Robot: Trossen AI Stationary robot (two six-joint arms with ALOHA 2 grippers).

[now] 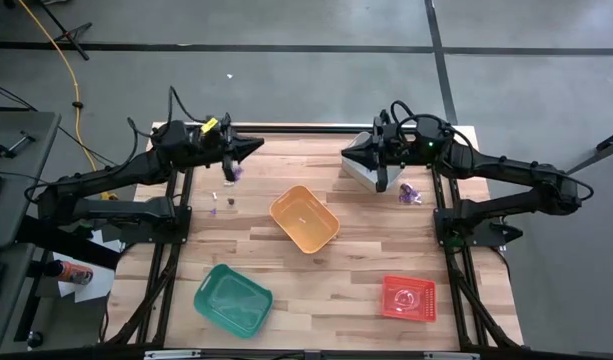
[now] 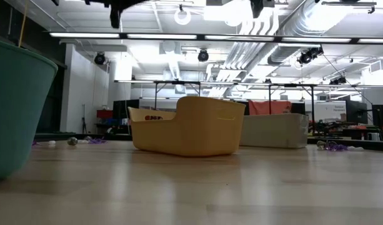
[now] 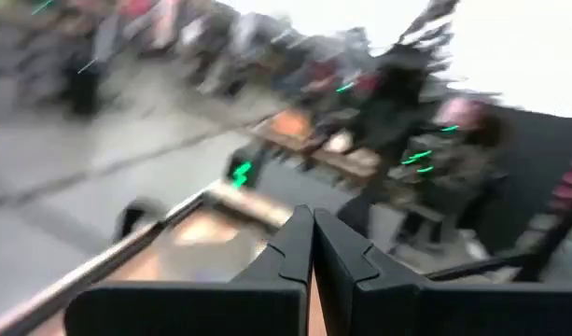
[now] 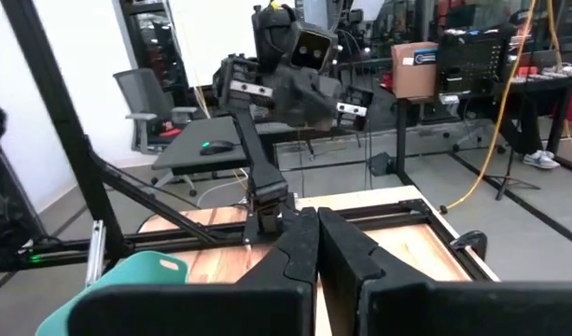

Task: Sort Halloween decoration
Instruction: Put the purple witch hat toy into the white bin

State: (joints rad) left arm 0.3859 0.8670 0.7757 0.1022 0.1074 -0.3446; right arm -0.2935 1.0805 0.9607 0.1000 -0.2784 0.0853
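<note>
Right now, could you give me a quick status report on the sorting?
Left claw shut, empty, raised over far-left table. Right claw shut, empty, at the grey bin. Purple trinkets loose on the table. Orange bin sits mid-table.

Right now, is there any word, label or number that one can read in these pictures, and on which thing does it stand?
None can be read.
Orange bin: a red mark on its inner wall, too small to read.
Cardboard box in the room behind: a white label, too blurred to read.
</note>
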